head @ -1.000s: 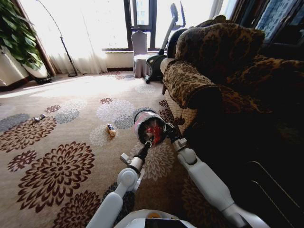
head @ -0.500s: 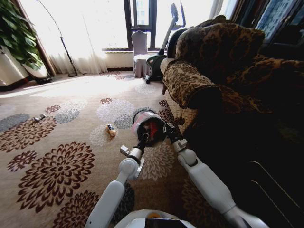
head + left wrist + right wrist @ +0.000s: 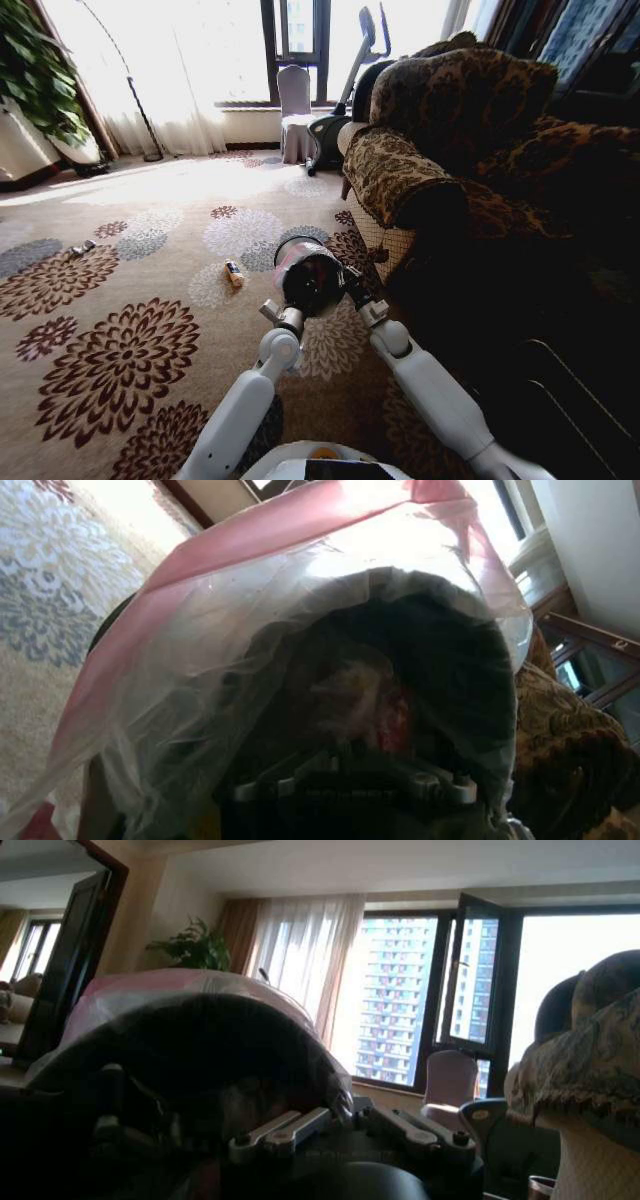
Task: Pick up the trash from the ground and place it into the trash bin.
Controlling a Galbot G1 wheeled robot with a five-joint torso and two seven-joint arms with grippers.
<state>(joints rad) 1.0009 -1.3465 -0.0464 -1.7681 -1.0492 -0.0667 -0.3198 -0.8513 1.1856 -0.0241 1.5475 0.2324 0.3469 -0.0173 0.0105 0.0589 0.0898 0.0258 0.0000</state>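
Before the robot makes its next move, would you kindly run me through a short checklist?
1. Trash bin lifted and tilted toward the robot: ok.
2. Right hand at the bin's rim: ok; grip cannot tell.
3. Left hand below the bin's mouth: ok; fingers cannot tell.
4. Red wrapper inside the bag: ok.
5. Yellowish scrap lying on the carpet: not ok.

Left gripper (image 3: pixel 301 293) now deeper inside the trash bin (image 3: pixel 290 252).

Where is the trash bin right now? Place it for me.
In the head view the trash bin sits just ahead of the robot at centre, tilted toward it between both arms, with the patterned armchair to its right and a small scrap on the carpet to its left.
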